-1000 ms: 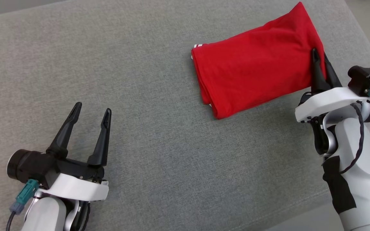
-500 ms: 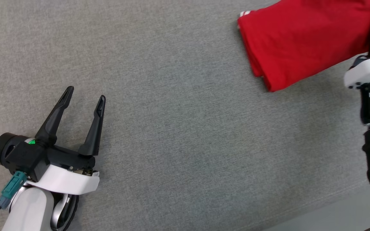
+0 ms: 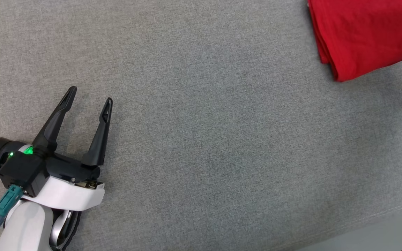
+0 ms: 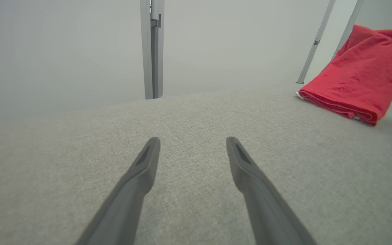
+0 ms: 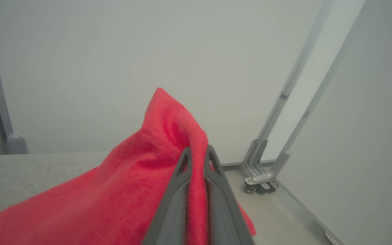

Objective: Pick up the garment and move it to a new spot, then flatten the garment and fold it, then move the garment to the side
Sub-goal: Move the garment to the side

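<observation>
Right wrist view: my right claw [image 5: 198, 151] pinches the folded garment [image 5: 124, 194] at the far right edge of the tabletop [image 3: 204, 139]; left claw [image 3: 90, 96] stands wide, empty. I'd slide it low and slowly so folds hold.

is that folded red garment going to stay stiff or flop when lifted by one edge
Probably floppy: the garment peaks where the right pincer pinches it and sags to the table. Likely light, since a thin edge grip lifts that end. Its folded layers may slip apart if dragged.
</observation>
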{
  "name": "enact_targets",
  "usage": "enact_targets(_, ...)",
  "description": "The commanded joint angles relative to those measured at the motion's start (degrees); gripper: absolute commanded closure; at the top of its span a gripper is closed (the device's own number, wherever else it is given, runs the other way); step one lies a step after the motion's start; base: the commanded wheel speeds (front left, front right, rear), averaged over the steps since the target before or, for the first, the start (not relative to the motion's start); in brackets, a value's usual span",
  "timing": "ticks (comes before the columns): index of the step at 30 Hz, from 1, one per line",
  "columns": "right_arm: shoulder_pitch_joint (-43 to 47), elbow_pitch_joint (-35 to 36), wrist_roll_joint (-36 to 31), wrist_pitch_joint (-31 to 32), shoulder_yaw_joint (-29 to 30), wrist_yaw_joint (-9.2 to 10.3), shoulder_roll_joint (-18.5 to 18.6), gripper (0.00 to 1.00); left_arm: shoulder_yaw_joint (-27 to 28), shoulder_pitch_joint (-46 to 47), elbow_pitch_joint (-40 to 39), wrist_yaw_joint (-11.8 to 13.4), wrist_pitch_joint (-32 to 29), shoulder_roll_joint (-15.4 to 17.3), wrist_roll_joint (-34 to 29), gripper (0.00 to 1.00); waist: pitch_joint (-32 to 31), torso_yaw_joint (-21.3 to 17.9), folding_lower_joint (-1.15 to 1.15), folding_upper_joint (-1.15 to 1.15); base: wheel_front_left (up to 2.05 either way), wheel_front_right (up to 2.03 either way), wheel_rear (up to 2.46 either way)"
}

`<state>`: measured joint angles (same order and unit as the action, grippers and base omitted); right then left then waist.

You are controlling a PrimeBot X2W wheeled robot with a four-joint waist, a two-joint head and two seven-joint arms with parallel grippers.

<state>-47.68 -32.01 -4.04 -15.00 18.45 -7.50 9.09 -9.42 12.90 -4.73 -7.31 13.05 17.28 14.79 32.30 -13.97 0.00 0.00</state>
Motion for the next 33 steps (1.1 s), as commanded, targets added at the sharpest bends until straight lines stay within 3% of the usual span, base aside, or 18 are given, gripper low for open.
enact_targets(1,0.18,0.96,-0.94,-0.34,0.82,0.01,0.3,1.0,0.01,0.77,-0.38,0.24,-0.13,0.37,0.0,0.0,-0.04,0.04,0.0,0.0,0.0,0.0,0.0)
enact_targets(9,0.34,-1.24,-8.41,-0.34,2.5,0.01,0.06,1.0,-0.45,0.91,-1.48,0.46,-0.59,0.8,0.15,0.0,0.13,0.34,0.0,0.0,0.0,0.0,0.0)
enact_targets(10,0.05,-1.39,-9.7,-0.33,3.3,0.01,-0.08,0.9,-0.51,1.03,-1.58,0.45,-0.58,0.87,0.17,0.0,0.24,0.46,0.0,0.0,0.0,0.0,0.0)
enact_targets(11,-0.25,-1.54,-10.99,-0.33,4.08,0.01,-0.23,0.72,-0.59,1.16,-1.72,0.45,-0.6,0.9,0.2,0.0,0.36,0.59,0.0,0.0,0.0,0.0,0.0)
enact_targets(13,-0.81,-2.04,-13.65,-0.33,5.27,0.01,-0.73,0.61,-0.74,1.4,-1.85,0.5,-0.67,0.93,0.31,0.0,0.56,0.88,0.0,0.0,0.0,0.0,0.0)
enact_targets(14,-0.91,-2.31,-14.88,-0.33,6.02,0.01,-0.86,0.47,-0.85,1.5,-1.91,0.53,-0.67,0.91,0.35,0.0,0.64,1.05,0.0,0.0,0.0,0.0,0.0)
enact_targets(15,-1.08,-2.42,-16.21,-0.33,6.68,0.01,-1.05,0.0,-0.91,1.59,-1.95,0.59,-0.66,0.88,0.4,0.0,0.72,1.21,0.0,0.0,0.0,0.0,0.0)
enact_targets(19,-1.43,-1.64,-19.65,-0.33,8.35,0.01,-2.61,0.0,-0.97,1.88,-1.59,0.65,-0.33,0.7,0.69,0.0,0.82,1.91,0.0,0.0,0.0,0.0,0.0)
enact_targets(25,-1.7,-0.7,-19.33,-0.32,6.79,0.01,-4.57,0.0,-1.28,2.12,-0.51,0.88,0.12,-0.08,1.16,0.0,-0.01,2.55,0.0,0.0,0.0,0.0,0.0)
enact_targets(31,-0.29,-0.9,-12.59,-0.26,1.04,0.01,-5.96,0.0,-1.54,1.85,1.94,1.56,0.51,-1.52,2.12,0.0,-2.48,3.67,0.0,0.0,0.0,0.0,0.0)
enact_targets(33,0.07,-2.05,-7.03,-0.26,-1.73,0.01,-6.02,0.0,-1.66,1.82,3.03,1.98,0.5,-2.26,2.35,0.0,-3.6,4.29,0.0,0.0,0.0,0.0,0.0)
